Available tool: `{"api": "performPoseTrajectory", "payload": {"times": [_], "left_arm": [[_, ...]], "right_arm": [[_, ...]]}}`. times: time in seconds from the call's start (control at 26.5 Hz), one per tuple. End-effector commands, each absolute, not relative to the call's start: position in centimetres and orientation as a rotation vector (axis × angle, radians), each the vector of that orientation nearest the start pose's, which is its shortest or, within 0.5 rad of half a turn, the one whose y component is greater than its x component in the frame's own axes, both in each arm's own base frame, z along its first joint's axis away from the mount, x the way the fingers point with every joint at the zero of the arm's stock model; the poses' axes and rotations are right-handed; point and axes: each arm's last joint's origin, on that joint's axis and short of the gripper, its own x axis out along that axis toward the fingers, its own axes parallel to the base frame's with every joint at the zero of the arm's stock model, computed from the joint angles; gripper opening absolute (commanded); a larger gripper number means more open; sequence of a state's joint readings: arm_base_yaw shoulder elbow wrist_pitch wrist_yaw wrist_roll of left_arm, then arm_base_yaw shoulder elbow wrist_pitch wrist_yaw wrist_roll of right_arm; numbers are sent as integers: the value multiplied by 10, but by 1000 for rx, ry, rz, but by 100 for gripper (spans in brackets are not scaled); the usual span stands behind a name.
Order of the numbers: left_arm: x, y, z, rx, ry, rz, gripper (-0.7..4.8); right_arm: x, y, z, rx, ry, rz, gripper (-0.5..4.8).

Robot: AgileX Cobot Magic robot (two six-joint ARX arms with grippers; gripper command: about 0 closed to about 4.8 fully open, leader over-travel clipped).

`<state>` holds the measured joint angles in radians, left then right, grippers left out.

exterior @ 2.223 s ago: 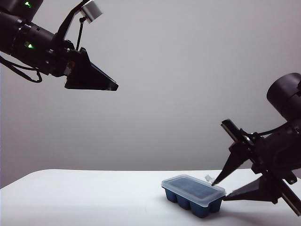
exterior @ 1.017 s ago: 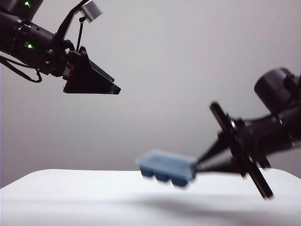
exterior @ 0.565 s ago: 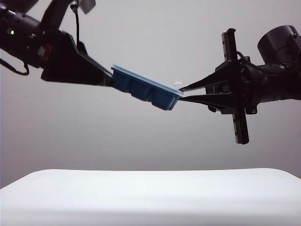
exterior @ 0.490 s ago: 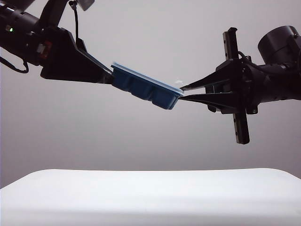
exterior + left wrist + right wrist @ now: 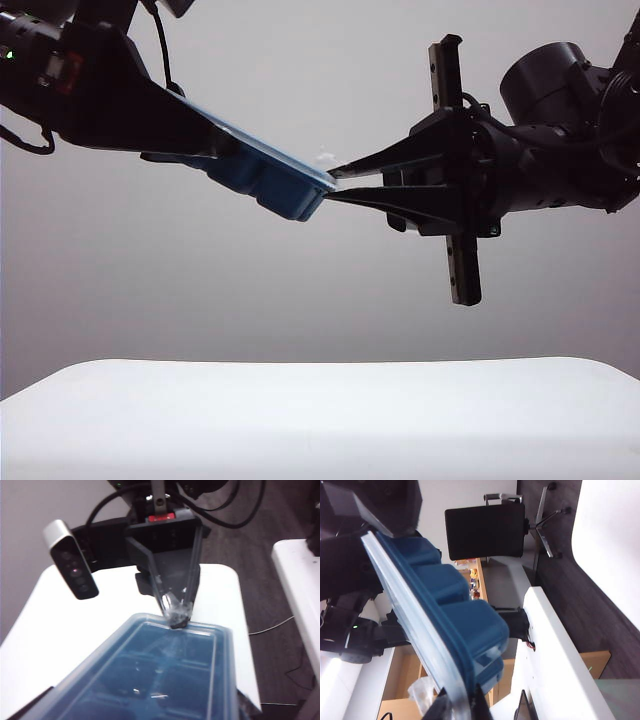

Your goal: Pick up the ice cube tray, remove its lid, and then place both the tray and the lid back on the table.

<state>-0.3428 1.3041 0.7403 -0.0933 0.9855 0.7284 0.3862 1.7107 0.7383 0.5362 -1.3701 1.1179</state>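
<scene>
The navy ice cube tray (image 5: 268, 183) hangs tilted high above the white table (image 5: 320, 420), with the frosted lid (image 5: 285, 158) still on top of it. My right gripper (image 5: 332, 185) is shut on the tray's lower end, pinching rim and lid together (image 5: 460, 705). My left gripper (image 5: 215, 152) stands wide open around the tray's upper end. Its fingers run along both long sides, and I cannot see whether they touch. In the left wrist view the lidded tray (image 5: 165, 670) fills the space between the jaws, and the right gripper (image 5: 176, 617) grips its far edge.
The right arm's own wrist camera (image 5: 72, 565) stands on its mount beside the gripper. A second white table (image 5: 300, 580) stands off to one side. A black chair (image 5: 485, 530) shows beyond the tray (image 5: 455, 605).
The right gripper lifted the lidded tray off the table and carried it up and left. The left gripper moved in around its other end, and the tray now sits deeper between those jaws.
</scene>
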Motion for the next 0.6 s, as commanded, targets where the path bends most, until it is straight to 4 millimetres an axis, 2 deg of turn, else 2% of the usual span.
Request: {"api": "performPoseTrajectory", "payload": {"times": [0.04, 0.11, 0.19, 0.34, 0.6], "left_arm": [[232, -109, 230, 353, 155, -1468, 479], [231, -109, 229, 335, 162, -1490, 477], [229, -110, 227, 322, 184, -1506, 447], [225, -117, 226, 332, 196, -1524, 443], [225, -120, 223, 401, 256, -1447, 445]], "right_arm": [[277, 144, 168, 1010, 1363, 1332, -5], [277, 144, 168, 1010, 1362, 1334, -6], [278, 144, 168, 1011, 1358, 1333, -5], [280, 145, 172, 1008, 1348, 1337, -5], [295, 150, 195, 980, 1296, 1385, -5]]}}
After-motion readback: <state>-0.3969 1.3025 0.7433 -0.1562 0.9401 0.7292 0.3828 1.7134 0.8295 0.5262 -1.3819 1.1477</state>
